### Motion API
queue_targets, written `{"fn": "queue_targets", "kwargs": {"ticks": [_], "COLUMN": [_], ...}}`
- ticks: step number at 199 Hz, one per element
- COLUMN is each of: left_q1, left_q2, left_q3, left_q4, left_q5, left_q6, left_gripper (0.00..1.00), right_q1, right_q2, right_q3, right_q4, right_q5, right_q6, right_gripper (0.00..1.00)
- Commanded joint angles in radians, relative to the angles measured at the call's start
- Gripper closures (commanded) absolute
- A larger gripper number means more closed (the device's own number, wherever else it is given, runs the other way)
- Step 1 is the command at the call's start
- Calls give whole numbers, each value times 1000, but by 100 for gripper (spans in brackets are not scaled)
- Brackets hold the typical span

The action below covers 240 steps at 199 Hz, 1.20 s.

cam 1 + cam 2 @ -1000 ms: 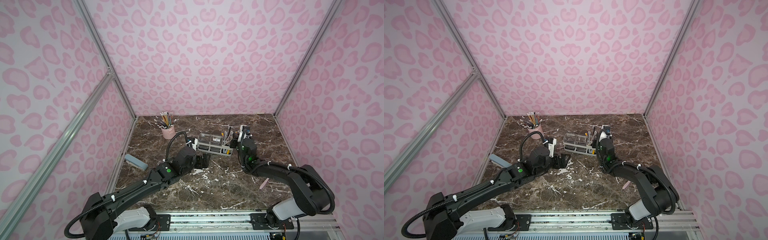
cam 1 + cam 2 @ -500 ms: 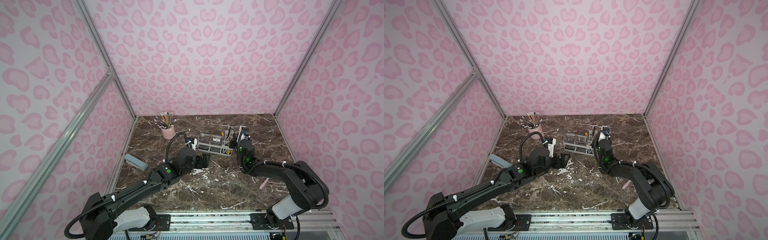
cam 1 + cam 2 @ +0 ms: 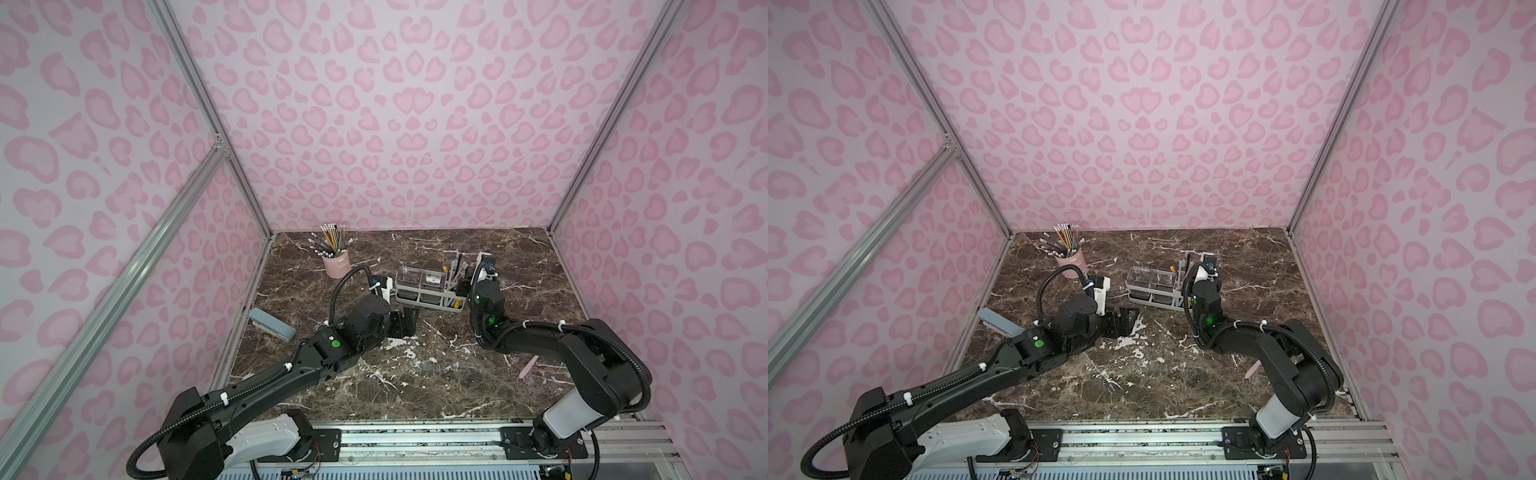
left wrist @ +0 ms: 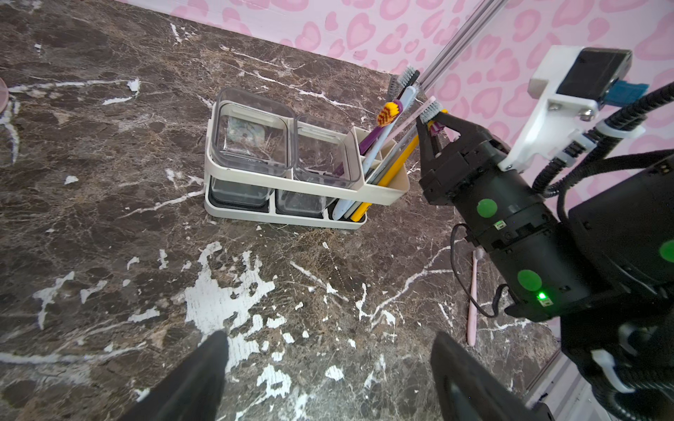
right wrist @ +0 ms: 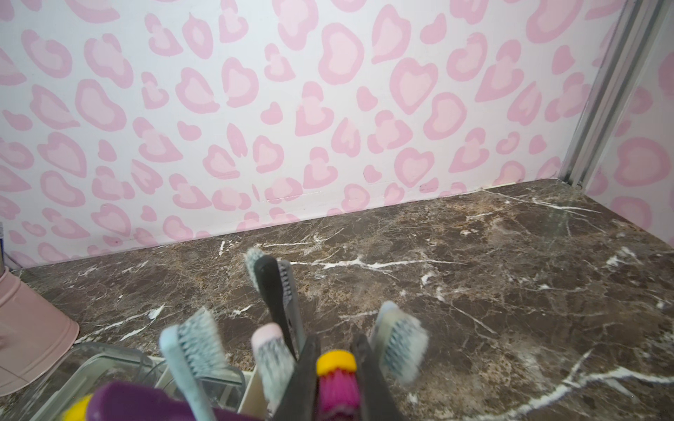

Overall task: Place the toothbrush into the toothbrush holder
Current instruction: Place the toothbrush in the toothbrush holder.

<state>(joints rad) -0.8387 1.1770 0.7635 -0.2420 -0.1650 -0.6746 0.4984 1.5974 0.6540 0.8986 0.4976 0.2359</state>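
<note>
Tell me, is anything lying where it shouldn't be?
Yes: a pink toothbrush lies flat on the marble-look table beside the right arm, apart from the toothbrush holder where the other brushes stand. White patches there look like worn coating.

Pink cup (image 3: pixel 337 264) of pencils (image 3: pixel 332 240), far left of dark marble worktop (image 3: pixel 415 374); grey-blue oblong case (image 3: pixel 272 325) by left wall (image 3: pixel 187 270).

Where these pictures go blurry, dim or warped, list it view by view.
Right wrist view: the toothbrush in the right pincer and neighbouring brush heads are out of focus, the wall sharp. Left wrist view: toothbrush holder crisp, left pincer dark and soft. Both top views: even light, frame posts splay outward.
</note>
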Motion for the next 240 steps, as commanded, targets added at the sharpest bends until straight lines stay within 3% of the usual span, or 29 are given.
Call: {"fn": "queue_targets", "kwargs": {"ticks": [1, 55, 110, 136, 165, 181, 240], "left_q1": [0, 0, 1, 0, 0, 0, 0], "left_q2": [1, 1, 6, 9, 37, 47, 95], "left_q3": [1, 5, 13, 10, 9, -8, -15], "left_q4": [44, 42, 40, 30, 18, 35, 36], "left_q5": [-9, -2, 12, 12, 20, 33, 28], "left_q6": [1, 1, -2, -9, -33, -37, -42], "left_gripper": [11, 11, 11, 11, 11, 11, 7], "right_q1": [5, 6, 7, 6, -7, -31, -158], "right_q2": [-28, -135, -265, -350, -443, -484, -703], "right_q3": [18, 21, 32, 82, 141, 146, -3], "right_q4": [-24, -80, -215, -453, -839, -1032, -1323], "right_q5": [6, 18, 16, 41, 136, 136, 1], "right_q6": [6, 0, 34, 91, 268, 355, 515], "right_gripper": [89, 60, 41, 36, 24, 23, 10]}}
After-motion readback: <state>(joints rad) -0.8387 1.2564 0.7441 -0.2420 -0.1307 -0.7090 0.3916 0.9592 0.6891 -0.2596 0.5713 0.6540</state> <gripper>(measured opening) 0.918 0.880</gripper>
